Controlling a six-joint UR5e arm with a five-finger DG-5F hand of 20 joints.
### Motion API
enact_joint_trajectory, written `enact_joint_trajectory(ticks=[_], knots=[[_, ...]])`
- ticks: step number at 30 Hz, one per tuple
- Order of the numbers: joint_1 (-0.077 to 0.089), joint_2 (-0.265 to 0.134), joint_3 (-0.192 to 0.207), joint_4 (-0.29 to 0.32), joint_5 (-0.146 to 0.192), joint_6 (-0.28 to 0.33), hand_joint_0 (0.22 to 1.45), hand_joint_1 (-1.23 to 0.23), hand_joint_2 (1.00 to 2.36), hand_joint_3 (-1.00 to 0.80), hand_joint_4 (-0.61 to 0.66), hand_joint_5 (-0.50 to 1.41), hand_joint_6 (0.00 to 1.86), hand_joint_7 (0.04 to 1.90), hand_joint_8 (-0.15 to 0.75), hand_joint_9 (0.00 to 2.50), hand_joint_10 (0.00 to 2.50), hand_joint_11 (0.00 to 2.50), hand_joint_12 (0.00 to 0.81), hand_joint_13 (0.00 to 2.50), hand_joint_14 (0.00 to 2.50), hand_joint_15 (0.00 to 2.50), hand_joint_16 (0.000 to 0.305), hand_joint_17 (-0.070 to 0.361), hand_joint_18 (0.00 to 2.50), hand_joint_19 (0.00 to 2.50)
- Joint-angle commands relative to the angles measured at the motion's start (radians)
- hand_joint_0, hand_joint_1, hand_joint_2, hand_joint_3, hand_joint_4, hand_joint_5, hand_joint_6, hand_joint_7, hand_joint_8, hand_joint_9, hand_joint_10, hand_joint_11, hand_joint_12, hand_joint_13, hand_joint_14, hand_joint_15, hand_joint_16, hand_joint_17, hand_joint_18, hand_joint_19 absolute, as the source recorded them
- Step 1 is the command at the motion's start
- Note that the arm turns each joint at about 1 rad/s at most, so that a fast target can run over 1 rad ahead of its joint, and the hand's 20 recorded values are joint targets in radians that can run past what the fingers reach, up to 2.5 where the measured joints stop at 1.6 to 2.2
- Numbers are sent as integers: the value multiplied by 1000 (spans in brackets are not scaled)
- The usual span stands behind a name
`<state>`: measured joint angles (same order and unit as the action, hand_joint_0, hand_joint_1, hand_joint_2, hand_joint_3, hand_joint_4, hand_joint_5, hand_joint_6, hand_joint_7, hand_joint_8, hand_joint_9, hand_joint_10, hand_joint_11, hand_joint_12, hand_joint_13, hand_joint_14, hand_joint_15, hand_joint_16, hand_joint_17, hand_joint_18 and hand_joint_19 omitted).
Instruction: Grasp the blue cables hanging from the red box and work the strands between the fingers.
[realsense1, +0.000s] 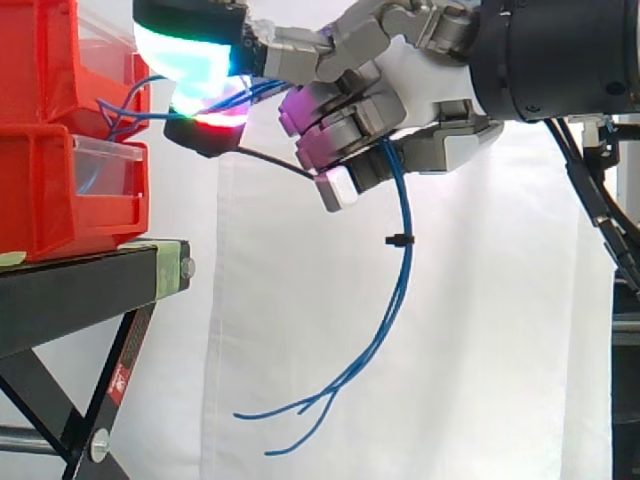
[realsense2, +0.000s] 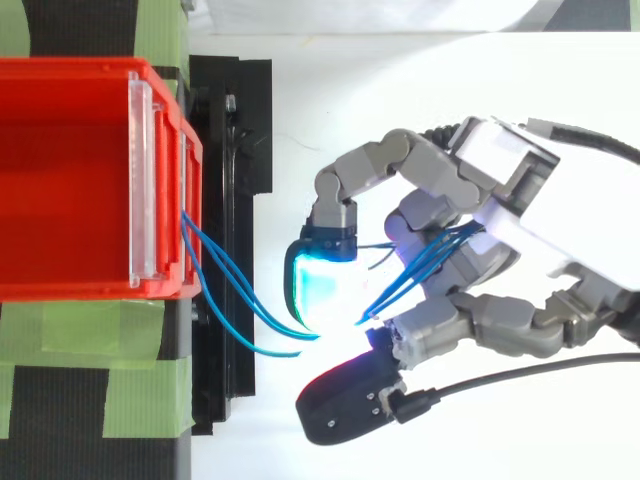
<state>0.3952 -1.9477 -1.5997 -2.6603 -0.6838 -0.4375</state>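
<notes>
the hand (realsense2: 520, 200) has its fingers curled round the blue cables (realsense2: 415, 272), so it's gripping them. the strands run from the front of the red box (realsense2: 90, 68) across to the palm. my worry: the stretch between box and hand looks short, so any pull away could drag the box along the stand (realsense1: 80, 290) or yank strands loose. the top view shows where they leave the box and fan across the palm. the side view shows the loose ends dangling well below the hand, bundled by a small black tie (realsense1: 397, 240).
</notes>
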Motion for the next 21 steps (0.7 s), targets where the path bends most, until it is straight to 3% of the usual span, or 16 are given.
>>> enact_joint_trajectory(ticks=[1, 5, 6, 8, 18, 21], knots=[[5, 0, 0, 14, 1, -3, 915, -694, 1010, -728, 261, -70, 1356, 1116, 445, 1770, 2500, 2500, 688, 2057, 2500, 1811, 238, 178, 2500, 718], [10, -2, 0, 16, 13, -3, 866, -590, 1008, -748, 278, -9, 1429, 1196, 445, 1770, 2500, 2500, 688, 2057, 2500, 1811, 238, 178, 2500, 718], [13, -2, 0, 16, 18, -3, 870, -503, 1007, -803, 264, 103, 1363, 1234, 445, 1770, 2500, 2500, 688, 2057, 2500, 1811, 238, 178, 2500, 718], [16, -2, 0, 16, 23, -4, 876, -461, 1006, -822, 251, 164, 1334, 1262, 445, 1770, 2500, 2500, 688, 2057, 2500, 1811, 238, 178, 2500, 718], [24, -2, 0, 16, 33, -3, 878, -514, 1009, -772, 259, 261, 1263, 1287, 445, 1770, 2500, 2500, 688, 2057, 2500, 1811, 238, 178, 2500, 718], [24, -2, 0, 16, 33, -3, 878, -510, 1007, -830, 241, 273, 1249, 1301, 445, 1770, 2500, 2500, 688, 2057, 2500, 1811, 238, 178, 2500, 718]])
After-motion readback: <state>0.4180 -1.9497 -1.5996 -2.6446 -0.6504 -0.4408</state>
